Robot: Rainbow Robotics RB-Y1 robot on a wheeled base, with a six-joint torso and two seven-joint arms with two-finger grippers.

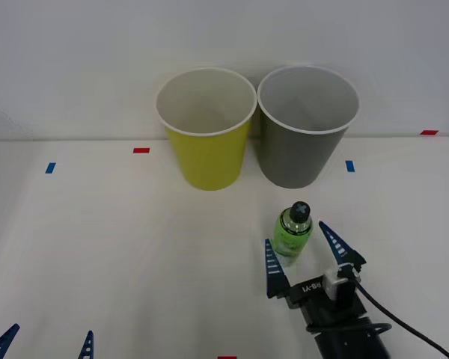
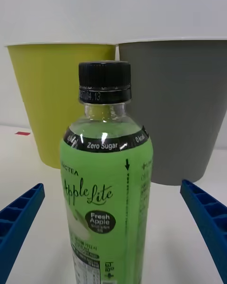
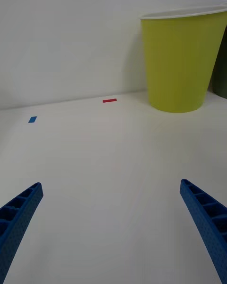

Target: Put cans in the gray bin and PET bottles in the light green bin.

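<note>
A small green PET bottle [image 1: 293, 231] with a black cap stands upright on the white table, in front of the gray bin [image 1: 305, 142]. My right gripper [image 1: 302, 254] is open, with one blue finger on each side of the bottle and a gap to each. The right wrist view has the PET bottle [image 2: 106, 189] close between the fingers, with the light green bin [image 2: 56, 106] and the gray bin [image 2: 182, 113] behind it. The light green bin [image 1: 207, 142] stands left of the gray one, touching or nearly so. My left gripper [image 1: 43, 342] rests open at the near left edge.
Small red tape marks [image 1: 141, 150] and blue tape marks [image 1: 349, 166] lie on the table. A white wall rises right behind the bins. The light green bin [image 3: 182, 61] and a red mark [image 3: 109, 100] lie ahead of the left gripper [image 3: 111, 227], with bare table between.
</note>
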